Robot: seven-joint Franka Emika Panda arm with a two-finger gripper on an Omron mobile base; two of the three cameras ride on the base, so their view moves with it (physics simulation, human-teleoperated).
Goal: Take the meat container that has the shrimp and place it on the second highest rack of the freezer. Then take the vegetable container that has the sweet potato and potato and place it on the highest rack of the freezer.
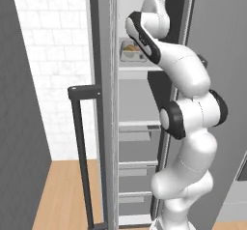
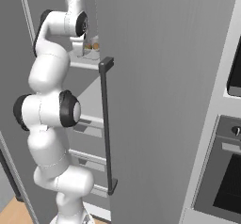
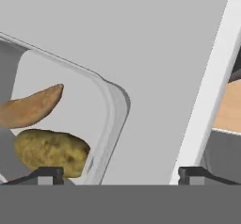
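Upper centre, left base view: I see my arm reaching into the open freezer [image 1: 144, 127]; vegetable container [image 1: 131, 55] sits on the highest rack [image 1: 137, 68], partly behind the arm's wrist.
Contents, same view: sweet potato and potato [image 1: 130, 48] show as small orange-tan lumps in the tray.
Lower left, same view: dark bar handle [image 1: 82, 151] on the open door, wood floor [image 1: 62, 190] below.
Upper left, right base view: hand hangs just over the tray [image 2: 92, 53] on the shelf plate [image 2: 87, 64]; fingers themselves too small for me to judge here.
Right edge, right base view: black-glass wall oven [image 2: 226, 180].
Bottom, hand view: gripper [image 3: 120, 173] tips stand far apart, wide, nothing between them.
Left half, hand view: tray rim [image 3: 110, 119] curves past the left tip; orange-brown piece [image 3: 30, 108] above yellowish piece [image 3: 52, 152], both inside the tray.
Centre, hand view: pale flat shelf [image 3: 155, 53] under the tray, thin front edge [image 3: 207, 96] running diagonally at right.
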